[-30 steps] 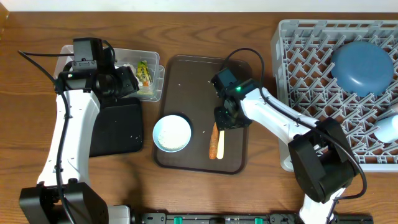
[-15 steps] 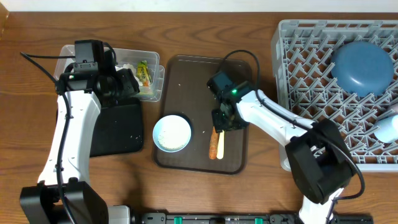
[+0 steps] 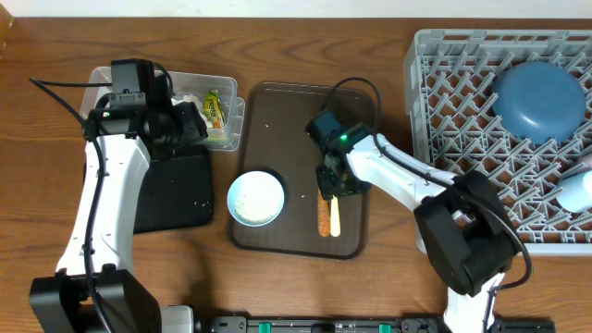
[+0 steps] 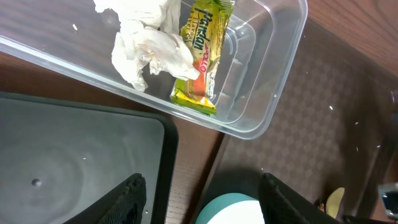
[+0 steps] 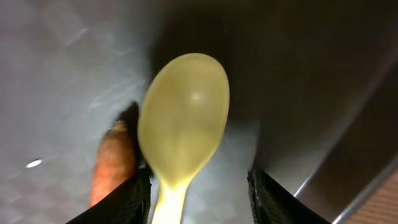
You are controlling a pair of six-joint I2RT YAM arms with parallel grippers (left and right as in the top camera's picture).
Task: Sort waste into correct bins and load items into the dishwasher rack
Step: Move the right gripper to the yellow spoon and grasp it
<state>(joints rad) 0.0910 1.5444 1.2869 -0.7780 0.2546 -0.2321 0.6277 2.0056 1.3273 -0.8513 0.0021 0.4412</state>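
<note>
My right gripper (image 3: 335, 180) is low over the brown tray (image 3: 277, 102). Its jaws stand open on either side of the pale yellow spoon (image 5: 185, 118), whose handle lies close to the left finger (image 5: 134, 199). The orange carrot piece (image 5: 112, 168) lies just outside that finger, beside the spoon (image 3: 334, 218). My left gripper (image 4: 205, 202) hangs open with nothing in it, above the edge of the black bin (image 4: 74, 155) and the white bowl (image 4: 233, 211). The clear tub (image 4: 273, 93) holds a crumpled tissue (image 4: 149, 46) and the green-yellow wrapper (image 4: 202, 56).
The grey dishwasher rack (image 3: 444, 102) fills the right side, with the dark blue plate (image 3: 536, 100) and a light blue cup (image 3: 578, 190) in it. The white bowl (image 3: 256, 198) stands on the tray's left part. A few white grains (image 3: 268, 123) dot the tray.
My right gripper has shifted a little left and lower over the spoon. The spoon now shows beside the carrot, and both lie straighter. The left arm has not moved.
</note>
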